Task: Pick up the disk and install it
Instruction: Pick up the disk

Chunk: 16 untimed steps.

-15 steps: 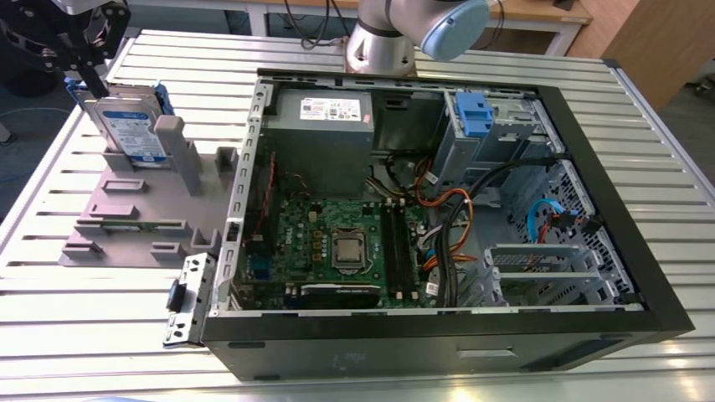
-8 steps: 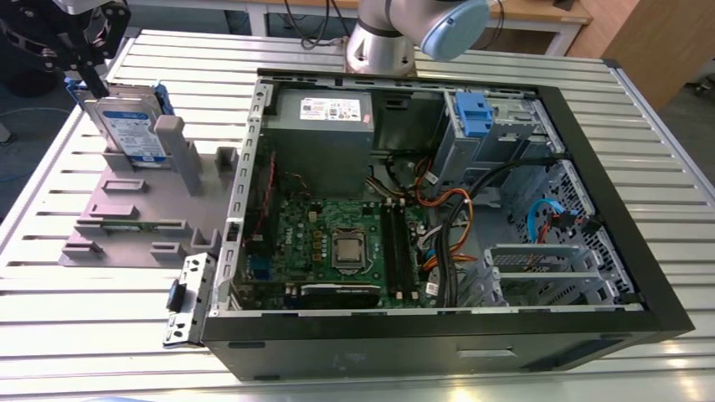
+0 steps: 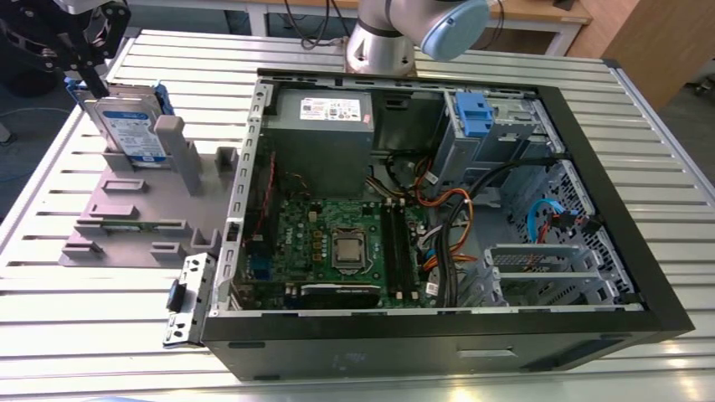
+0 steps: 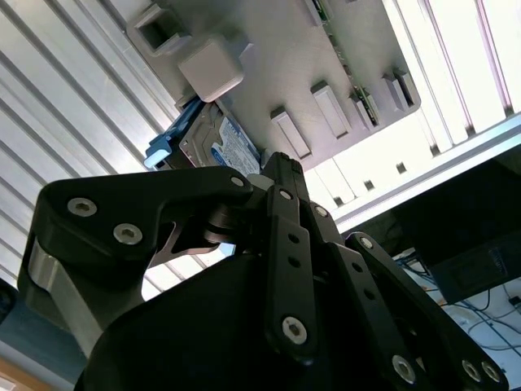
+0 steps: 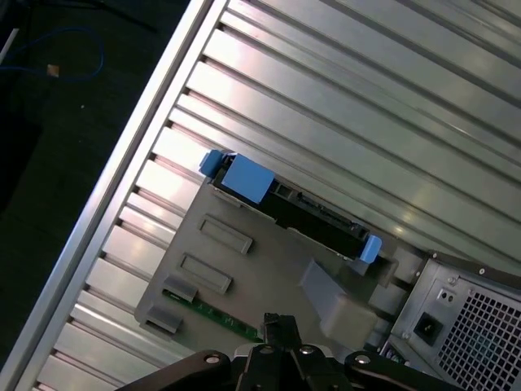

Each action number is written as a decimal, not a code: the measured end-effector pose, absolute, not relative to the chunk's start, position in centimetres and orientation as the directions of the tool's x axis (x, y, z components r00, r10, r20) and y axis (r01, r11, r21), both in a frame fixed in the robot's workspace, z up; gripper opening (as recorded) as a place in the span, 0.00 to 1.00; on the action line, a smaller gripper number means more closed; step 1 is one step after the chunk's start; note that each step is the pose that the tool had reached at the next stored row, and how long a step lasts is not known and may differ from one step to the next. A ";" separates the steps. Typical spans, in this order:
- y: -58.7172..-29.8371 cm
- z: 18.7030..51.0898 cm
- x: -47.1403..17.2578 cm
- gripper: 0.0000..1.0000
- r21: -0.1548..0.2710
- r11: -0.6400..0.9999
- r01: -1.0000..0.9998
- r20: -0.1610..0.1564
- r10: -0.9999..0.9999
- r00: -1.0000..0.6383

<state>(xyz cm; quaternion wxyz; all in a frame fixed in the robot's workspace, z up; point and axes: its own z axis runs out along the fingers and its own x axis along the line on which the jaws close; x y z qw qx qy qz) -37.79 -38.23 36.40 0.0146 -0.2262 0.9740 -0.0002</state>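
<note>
A ribbed silver aluminium table (image 3: 90, 314) carries everything. On its side toward the exterior view's right lies a large open black computer case (image 3: 447, 356), with a green motherboard (image 3: 335, 243) and a grey power supply (image 3: 324, 126) inside it. Just beside the case, toward the exterior view's left, sits a flat grey plastic stand with upright posts (image 3: 123, 205).

The disk (image 3: 123, 126), a flat silver metal hard drive with a white-and-blue label and a blue plastic bracket, stands upright on its edge in this stand, at the end far from the camera. In the first wrist view its dark upper edge (image 5: 305, 213) is free.

The black gripper (image 3: 97, 86) hangs over the upper corner of the disk; I cannot tell if it touches. In the first wrist view its tips (image 5: 279, 326) look pressed together, with nothing between them.
</note>
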 end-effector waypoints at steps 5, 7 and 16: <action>-38.2 36.4 -37.8 0.11 -0.007 0.896 -0.444 -0.028 -0.444 -0.895; -38.2 36.4 -37.8 0.11 -0.007 0.895 -0.446 -0.028 -0.446 -0.895; -38.2 36.4 -37.8 0.11 -0.007 0.892 -0.452 -0.028 -0.452 -0.891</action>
